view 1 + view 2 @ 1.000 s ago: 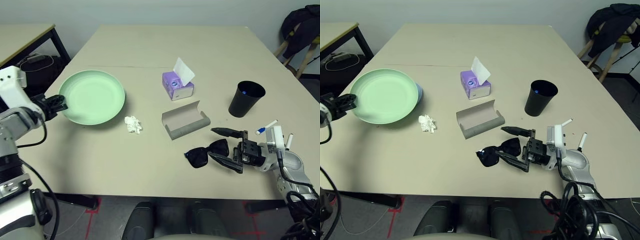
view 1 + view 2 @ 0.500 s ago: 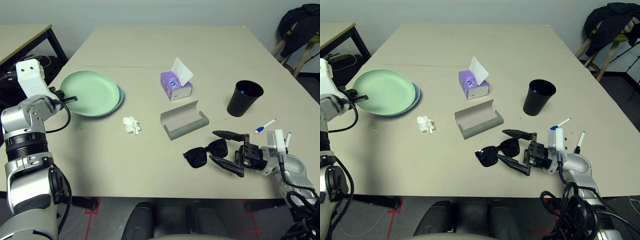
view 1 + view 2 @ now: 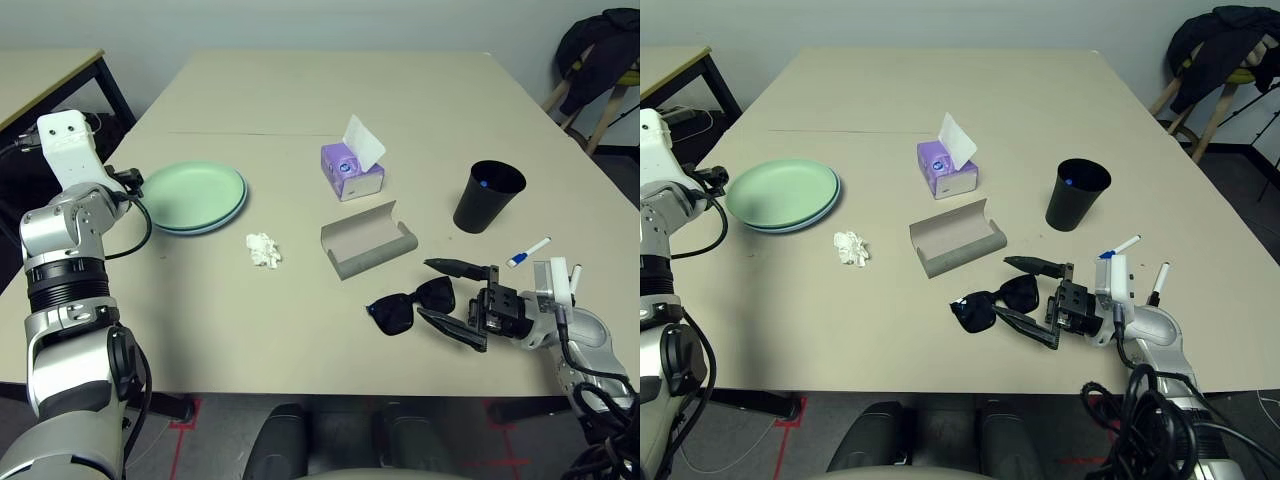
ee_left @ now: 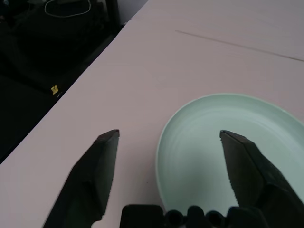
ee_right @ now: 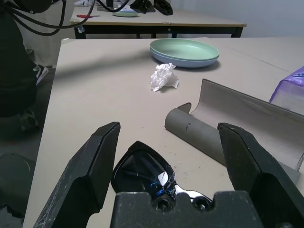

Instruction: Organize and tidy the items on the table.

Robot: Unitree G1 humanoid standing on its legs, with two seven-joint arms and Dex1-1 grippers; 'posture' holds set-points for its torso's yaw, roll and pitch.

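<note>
A mint green plate [image 3: 192,193] lies flat on a pale blue plate [image 3: 236,205] at the table's left. My left gripper [image 4: 168,135] stands open at the plates' left rim, holding nothing. Black sunglasses [image 3: 404,308] lie at the front right, and my right gripper [image 3: 428,291] is open near them. The grey glasses case [image 3: 368,241] lies open mid-table, beside the white tissue wad [image 3: 265,249]. Behind them are the purple tissue box [image 3: 352,168] and the black cup [image 3: 490,197]. A pen [image 3: 531,252] lies by my right wrist.
A second pen [image 3: 577,279] lies right of my right wrist, near the table's right edge. A smaller desk [image 3: 45,75] stands off the far left corner. A chair draped with dark clothing [image 3: 600,50] stands at the back right.
My left gripper has opened and let go of the green plate, which was tilted in its grip and now lies flat on the blue plate. The right arm has barely moved.
</note>
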